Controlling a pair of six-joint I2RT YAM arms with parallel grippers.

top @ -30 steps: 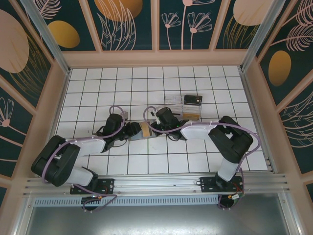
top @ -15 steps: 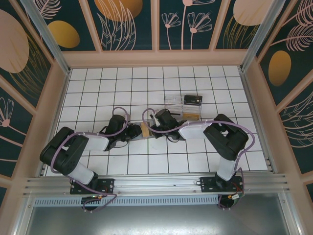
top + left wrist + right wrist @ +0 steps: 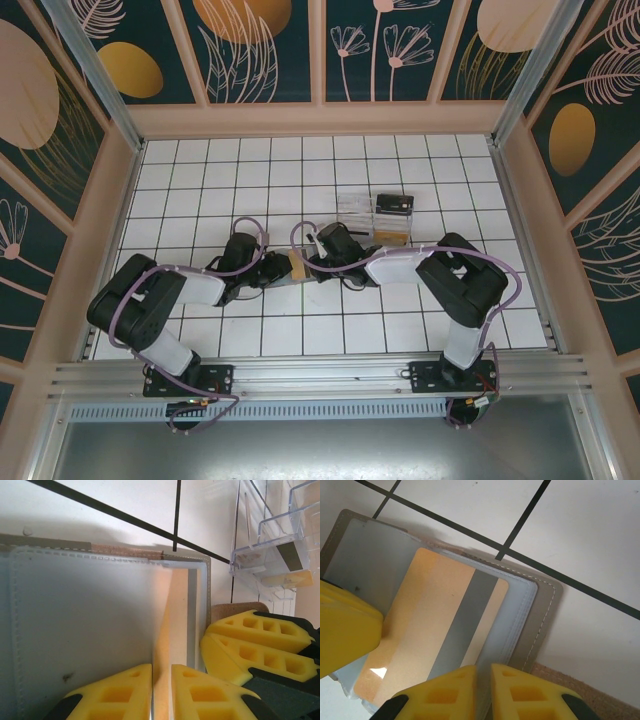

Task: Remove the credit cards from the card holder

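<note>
Seen from above, the card holder [image 3: 297, 266] lies near the middle of the desk [image 3: 200, 170], between the left hand [image 3: 277, 270] and the right hand [image 3: 312, 265]. A clear tray [image 3: 360, 208] sits toward the far edge (a dark card [image 3: 393, 205] in it).

At the left wrist, the left hand is closing on the edge of a gold card [image 3: 167, 610].

At the right wrist, the right hand is clamped on the holder's edge, and the grey-striped gold card lies on its blue-grey inside.

Tan-gold card [image 3: 432, 630] with grey stripe, lying on open card holder [image 3: 375, 565]
</note>
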